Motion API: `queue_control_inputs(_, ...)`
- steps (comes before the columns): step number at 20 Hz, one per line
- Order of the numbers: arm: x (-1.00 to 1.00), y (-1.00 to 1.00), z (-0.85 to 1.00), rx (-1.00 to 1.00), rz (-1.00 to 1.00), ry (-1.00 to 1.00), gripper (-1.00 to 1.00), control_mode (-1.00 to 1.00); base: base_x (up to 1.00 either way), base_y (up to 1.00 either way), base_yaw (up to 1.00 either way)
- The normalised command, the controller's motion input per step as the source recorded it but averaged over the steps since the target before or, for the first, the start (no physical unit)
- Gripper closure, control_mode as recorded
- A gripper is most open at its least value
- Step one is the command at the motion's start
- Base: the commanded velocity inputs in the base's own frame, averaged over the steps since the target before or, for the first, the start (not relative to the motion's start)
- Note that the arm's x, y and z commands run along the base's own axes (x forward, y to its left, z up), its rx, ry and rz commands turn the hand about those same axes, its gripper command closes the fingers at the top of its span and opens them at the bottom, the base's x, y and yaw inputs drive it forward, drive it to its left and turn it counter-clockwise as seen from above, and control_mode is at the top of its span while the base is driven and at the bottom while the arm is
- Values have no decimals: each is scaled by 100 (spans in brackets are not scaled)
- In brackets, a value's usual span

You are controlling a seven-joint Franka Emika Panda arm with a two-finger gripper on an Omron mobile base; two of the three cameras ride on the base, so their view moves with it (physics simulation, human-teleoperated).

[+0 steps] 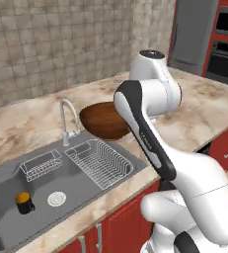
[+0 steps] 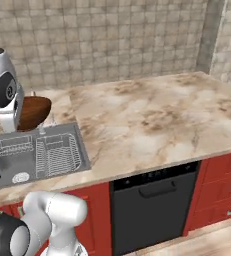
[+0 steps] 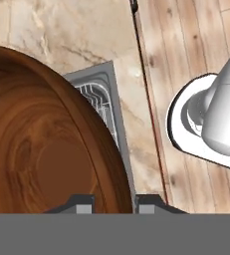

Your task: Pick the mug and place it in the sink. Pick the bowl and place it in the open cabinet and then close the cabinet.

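Glossy dark brown wooden bowl (image 1: 101, 121), round and deep, lifted above the wire rack in the sink, gripper (image 3: 114, 203) pinching its rim, white arm bent over the sink, small dark mug (image 1: 24, 202) in the basin.

Glossy dark brown bowl (image 1: 103, 121), grey sink (image 1: 7, 190)

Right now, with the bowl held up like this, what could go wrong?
1. The hand pinches the bowl only at its rim, one finger on each side of the wall; a wide, deep bowl could slip or swing.
2. The bowl hangs beside the faucet and over the edge of the sink; a sideways move might strike the faucet.
3. If dropped, it could land on the wire rack.
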Motion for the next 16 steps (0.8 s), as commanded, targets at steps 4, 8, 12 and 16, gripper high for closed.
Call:
queue_control_inputs(4, 0, 0, 0, 0, 0, 0, 100, 100, 0, 0, -100)
queue_control_inputs(8, 0, 0, 0, 0, 0, 0, 100, 100, 0, 0, -100)
queue_control_inputs(12, 0, 0, 0, 0, 0, 0, 100, 100, 0, 0, -100)
queue_control_inputs(16, 0, 0, 0, 0, 0, 0, 100, 100, 0, 0, -100)
